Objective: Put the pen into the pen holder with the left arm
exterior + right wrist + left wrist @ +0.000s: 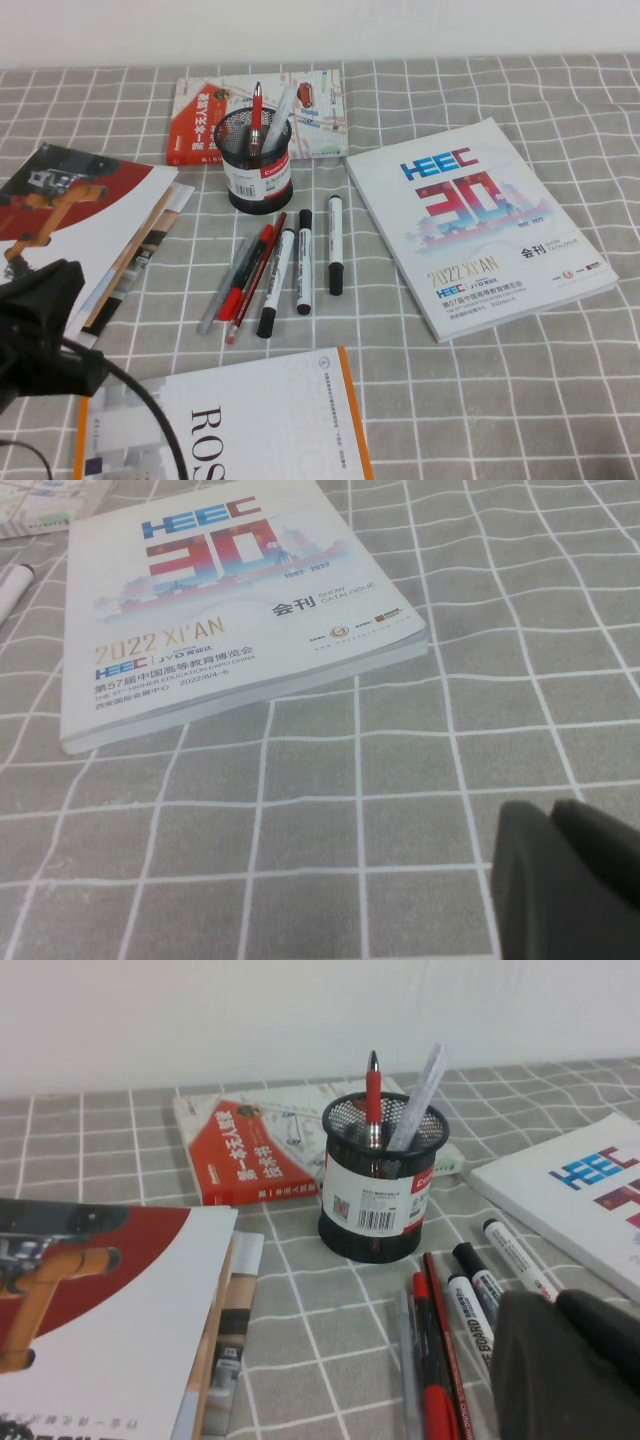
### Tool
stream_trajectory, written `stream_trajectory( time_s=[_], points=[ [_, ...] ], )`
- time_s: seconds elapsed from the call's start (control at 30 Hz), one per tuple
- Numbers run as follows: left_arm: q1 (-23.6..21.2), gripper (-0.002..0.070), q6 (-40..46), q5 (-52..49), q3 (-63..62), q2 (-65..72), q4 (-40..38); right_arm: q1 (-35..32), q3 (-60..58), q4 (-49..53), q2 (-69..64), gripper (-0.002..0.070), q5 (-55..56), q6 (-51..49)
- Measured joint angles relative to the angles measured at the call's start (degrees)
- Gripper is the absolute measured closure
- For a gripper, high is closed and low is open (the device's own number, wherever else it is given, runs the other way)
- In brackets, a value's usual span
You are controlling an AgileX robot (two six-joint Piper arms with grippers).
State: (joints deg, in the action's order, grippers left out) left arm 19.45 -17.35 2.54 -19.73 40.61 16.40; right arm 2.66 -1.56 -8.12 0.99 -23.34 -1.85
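A red pen [256, 118] stands upright in the black mesh pen holder [257, 160] at the far middle of the desk [560, 380], tip upward, its long axis near vertical, beside a pale ruler-like stick [420, 1095]. The left gripper [570, 1370] sits high at the near left, well apart from the holder, which lies ahead of it; whether its fingers are spread cannot be told. The right gripper [565, 880] rests near a white catalogue [480, 225], its state equally unclear. The left arm is nearer.

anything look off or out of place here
Nothing stands out. The pen stands upright, tip up, in the pen holder; the markers lie loose in a row in front of it. The left gripper and right gripper sit back, holding nothing.
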Motion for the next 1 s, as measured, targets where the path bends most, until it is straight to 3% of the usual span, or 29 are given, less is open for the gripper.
stream_trajectory(
  time_s=[0.13,0.4,0.7,1.0],
  points=[
    [0.0,0.0675,2.8,0.5,2.0,-3.1,-2.6,0.0,0.0,0.0,0.0,0.0691,0.0,0.0],
    [-4.2,0.0675,20.0,1.1,9.8,-19.4,-20.1,0.0,0.0,0.0,0.0,0.0691,0.0,0.0],
    [-12.1,0.0675,22.2,1.1,19.8,-35.8,-24.5,0.0,0.0,0.0,0.0,0.0691,0.0,0.0],
    [-13.5,0.0675,23.9,-9.9,21.1,-41.0,-25.8,0.0,0.0,0.0,0.0,0.0691,0.0,0.0]
  ],
)
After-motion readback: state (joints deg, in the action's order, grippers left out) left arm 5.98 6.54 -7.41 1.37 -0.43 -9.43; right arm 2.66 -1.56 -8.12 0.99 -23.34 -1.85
